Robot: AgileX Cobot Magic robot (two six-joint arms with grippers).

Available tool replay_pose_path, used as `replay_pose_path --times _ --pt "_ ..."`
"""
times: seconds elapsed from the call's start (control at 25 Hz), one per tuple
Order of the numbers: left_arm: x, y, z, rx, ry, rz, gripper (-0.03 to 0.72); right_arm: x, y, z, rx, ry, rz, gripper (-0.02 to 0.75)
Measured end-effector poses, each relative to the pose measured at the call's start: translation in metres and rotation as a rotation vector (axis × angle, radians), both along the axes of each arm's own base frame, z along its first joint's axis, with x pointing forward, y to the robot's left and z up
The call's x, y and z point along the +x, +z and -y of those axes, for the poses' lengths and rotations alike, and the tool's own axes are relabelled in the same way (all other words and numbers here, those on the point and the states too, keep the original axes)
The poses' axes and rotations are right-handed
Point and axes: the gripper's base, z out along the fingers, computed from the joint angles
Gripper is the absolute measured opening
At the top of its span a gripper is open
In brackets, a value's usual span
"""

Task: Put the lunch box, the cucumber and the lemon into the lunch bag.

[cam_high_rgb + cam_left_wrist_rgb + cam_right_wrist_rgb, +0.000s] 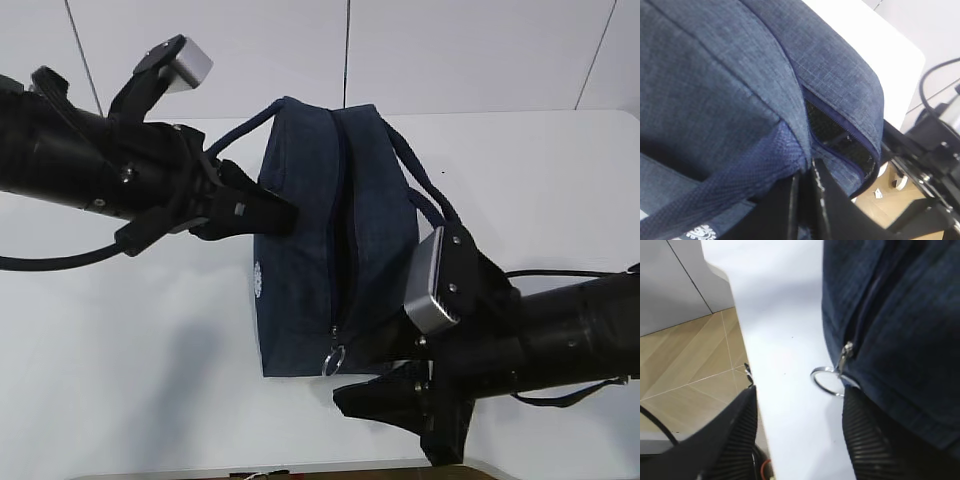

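The dark navy lunch bag [300,260] stands in the middle of the white table, its zipper running along the top towards me. My left gripper [285,215] is shut on the bag's fabric at its left side, where a loop handle [740,170] joins; it fills the left wrist view [807,167]. The zipper gapes a little there [840,135]. My right gripper [360,375] is open at the bag's near end, and the metal ring pull [827,382] hangs just by its right finger [865,435]. The lunch box, cucumber and lemon are out of view.
The white table [120,330] has bare surface left of the bag. Its front edge [747,365] lies close under my right gripper, with tan floor [685,365] beyond. A white wall stands behind the table.
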Motion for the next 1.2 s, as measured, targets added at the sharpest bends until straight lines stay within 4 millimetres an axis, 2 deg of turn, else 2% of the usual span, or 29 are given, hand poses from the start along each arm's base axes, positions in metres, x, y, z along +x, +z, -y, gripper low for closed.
replay_pose_path --times 0.48,0.8,1.2 --pt "0.000 0.001 0.000 -0.015 0.010 -0.008 -0.010 0.022 -0.016 -0.007 -0.026 0.001 -0.014 0.438" --pt "-0.001 0.001 0.001 -0.021 0.000 -0.015 -0.010 0.035 -0.014 -0.012 -0.019 0.002 0.011 0.438" --pt "-0.001 0.001 0.001 -0.024 -0.006 -0.018 -0.010 0.037 -0.014 -0.012 -0.030 -0.006 0.018 0.438"
